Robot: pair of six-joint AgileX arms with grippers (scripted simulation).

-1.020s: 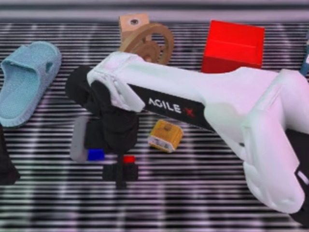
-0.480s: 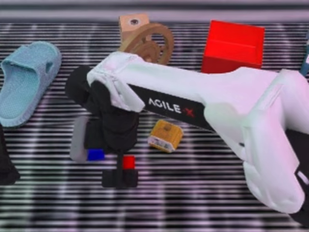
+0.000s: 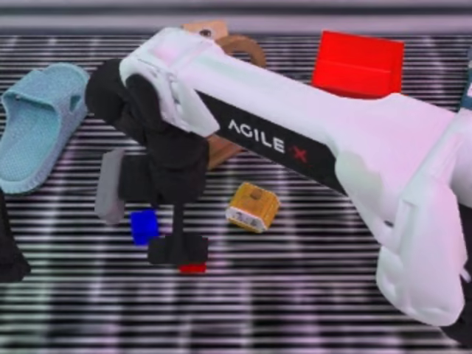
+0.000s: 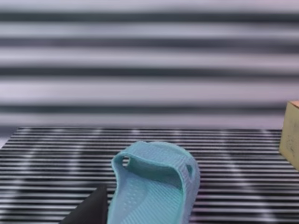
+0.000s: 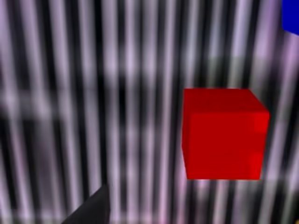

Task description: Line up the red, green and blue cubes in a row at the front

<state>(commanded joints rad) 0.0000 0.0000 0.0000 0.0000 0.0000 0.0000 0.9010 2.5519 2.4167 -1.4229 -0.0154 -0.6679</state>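
The right arm (image 3: 310,140) reaches across the striped table (image 3: 310,295) from its right edge toward the left half. A light blue slipper (image 3: 37,122) lies by the left edge and a big red open box (image 3: 358,63) stands at the far edge. The orange toy block (image 3: 253,206) sits mid-table. The right gripper (image 3: 177,249) hangs over the red cube (image 3: 193,268), which rests free on the table; whether its fingers are spread or closed cannot be told. The blue cube (image 3: 144,225) sits just beside, toward the left. The left gripper (image 3: 9,254) is parked at the left edge.
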